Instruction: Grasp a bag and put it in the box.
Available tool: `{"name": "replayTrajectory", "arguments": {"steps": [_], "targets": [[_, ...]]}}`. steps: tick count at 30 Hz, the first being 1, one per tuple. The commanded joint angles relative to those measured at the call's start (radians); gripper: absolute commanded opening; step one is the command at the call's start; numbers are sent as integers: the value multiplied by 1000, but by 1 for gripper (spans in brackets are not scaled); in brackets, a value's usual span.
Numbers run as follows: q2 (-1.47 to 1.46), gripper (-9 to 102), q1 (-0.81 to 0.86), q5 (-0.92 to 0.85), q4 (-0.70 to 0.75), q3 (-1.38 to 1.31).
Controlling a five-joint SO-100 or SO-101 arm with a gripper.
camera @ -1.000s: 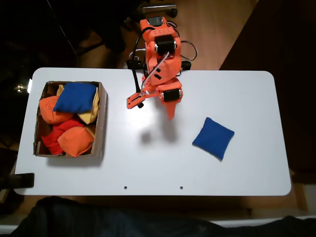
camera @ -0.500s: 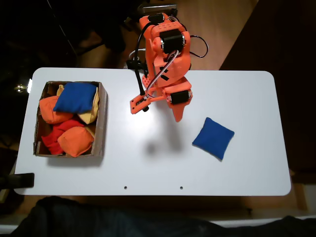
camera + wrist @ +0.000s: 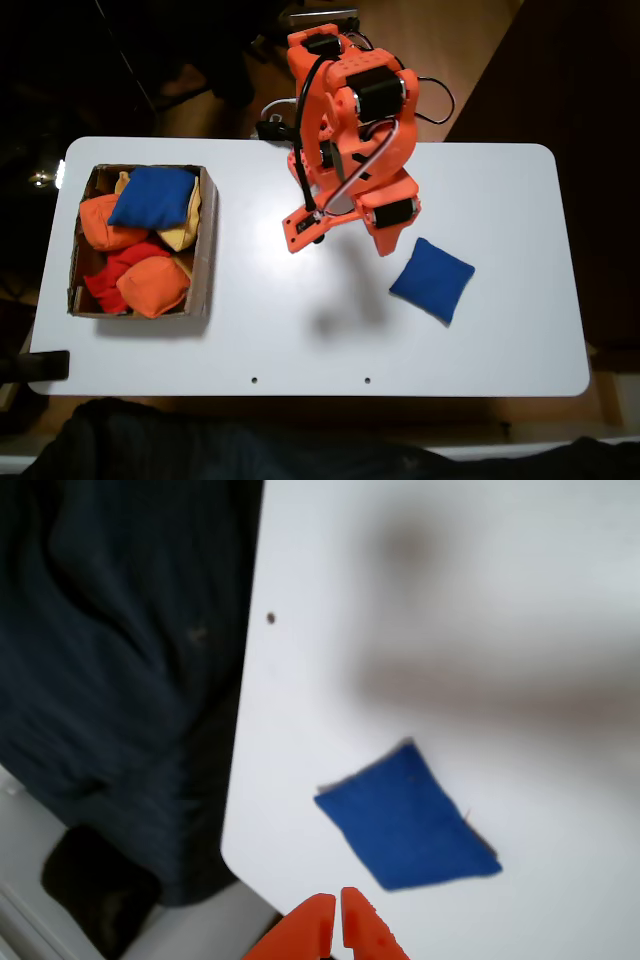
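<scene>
The bag (image 3: 432,280) lay flat on the white worktop (image 3: 520,200), well apart from the box (image 3: 207,240). The claw (image 3: 335,920) hung beside it, tips pressed together, holding nothing. Unless it parted, it risked shoving the bag toward the nearby edge. One loose bag; in the box, roughly five: one blue, two orange, one red, one yellow.

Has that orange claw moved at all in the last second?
Yes. In the fixed view the gripper has swung right, away from the box and toward the blue bag, which hasn't shifted on the table.
</scene>
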Motion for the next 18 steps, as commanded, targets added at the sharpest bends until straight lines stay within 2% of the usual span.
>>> {"name": "replayTrajectory", "arguments": {"steps": [1, 18], "targets": [[-41, 0, -29, 12, 14, -95], [-351, 0, -196, 55, 31, -328]]}}
